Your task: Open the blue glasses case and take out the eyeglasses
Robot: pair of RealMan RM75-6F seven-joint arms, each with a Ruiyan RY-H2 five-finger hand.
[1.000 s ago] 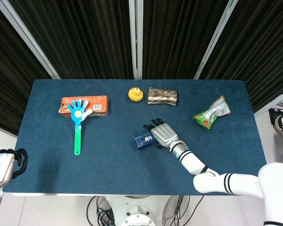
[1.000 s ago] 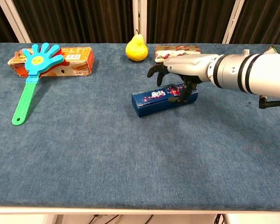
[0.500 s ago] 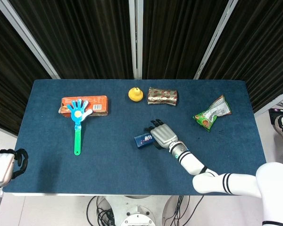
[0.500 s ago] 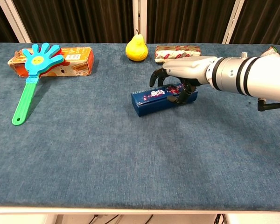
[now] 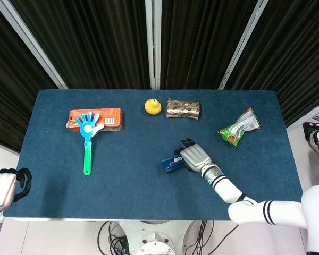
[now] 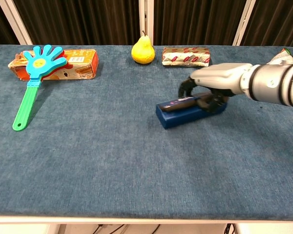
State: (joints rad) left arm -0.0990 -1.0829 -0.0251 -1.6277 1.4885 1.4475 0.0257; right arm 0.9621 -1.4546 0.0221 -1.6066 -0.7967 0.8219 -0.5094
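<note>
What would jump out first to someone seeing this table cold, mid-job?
The silver right hand gripping the far end of the dark blue rectangular glasses case, right of the table's middle, lid slightly raised. Next, the bright blue hand-shaped plastic clapper with a green handle, lying over the orange snack packet at far left. The left hand hangs off the table's near-left corner, holding nothing.

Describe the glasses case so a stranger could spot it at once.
On the blue table, look right of centre, in front of the pear. The case lies under the right hand. It is the only dark blue box, long and flat.
</note>
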